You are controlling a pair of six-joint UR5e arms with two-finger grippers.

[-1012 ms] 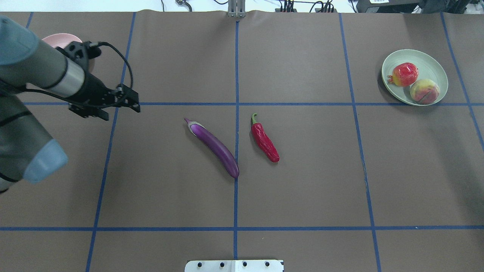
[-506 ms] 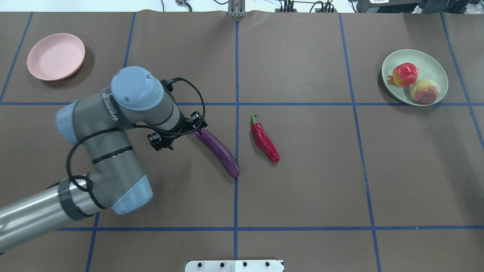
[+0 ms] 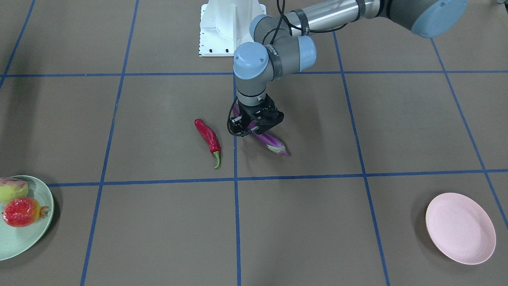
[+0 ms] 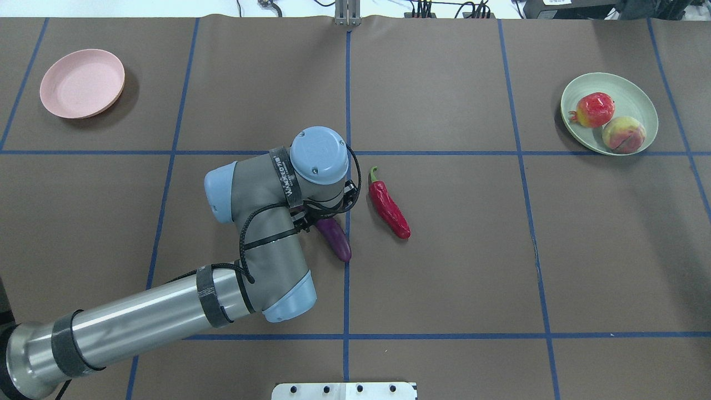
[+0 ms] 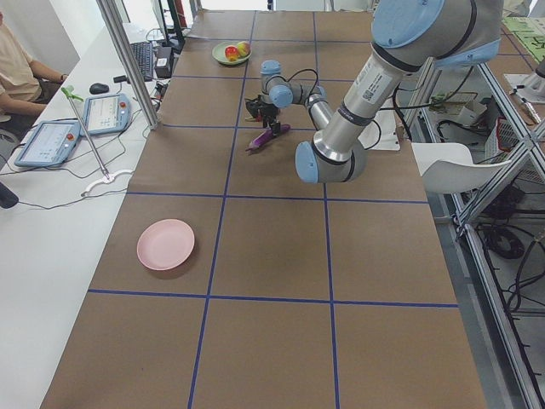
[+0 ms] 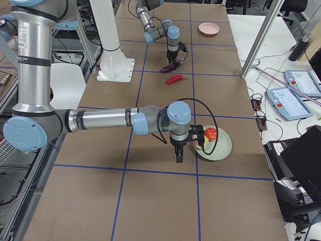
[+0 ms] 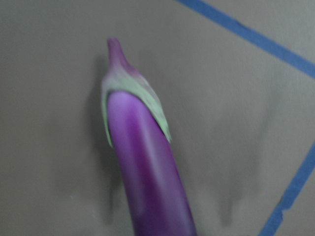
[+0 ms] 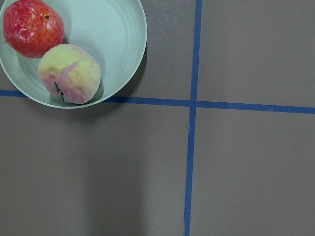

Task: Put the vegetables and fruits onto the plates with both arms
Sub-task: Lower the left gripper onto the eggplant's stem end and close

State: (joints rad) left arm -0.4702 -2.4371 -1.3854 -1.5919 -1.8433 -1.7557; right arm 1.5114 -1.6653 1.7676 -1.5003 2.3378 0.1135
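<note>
The purple eggplant (image 3: 272, 144) lies at the table's middle, the red chili pepper (image 3: 208, 137) beside it. My left gripper (image 3: 257, 124) is low over the eggplant's middle, jaws apart on either side of it; in the overhead view the wrist hides it, leaving only the eggplant's blunt end (image 4: 339, 241) visible. The left wrist view shows the eggplant's cap end (image 7: 142, 147) close up. The pomegranate (image 4: 595, 109) and the peach (image 4: 624, 134) sit on the mint green plate (image 4: 639, 91). The pink plate (image 4: 82, 83) is bare. My right gripper (image 6: 179, 156) hangs beside the green plate; it is open.
Blue tape lines divide the brown table cover. The white pedestal base (image 3: 230, 28) stands at the robot's edge. An operator and tablets (image 5: 51, 141) are on the side bench past the table's far edge.
My left arm has swung from near the pink plate to the table's middle and come down over the eggplant. The eggplant, chili and fruit have not moved.
</note>
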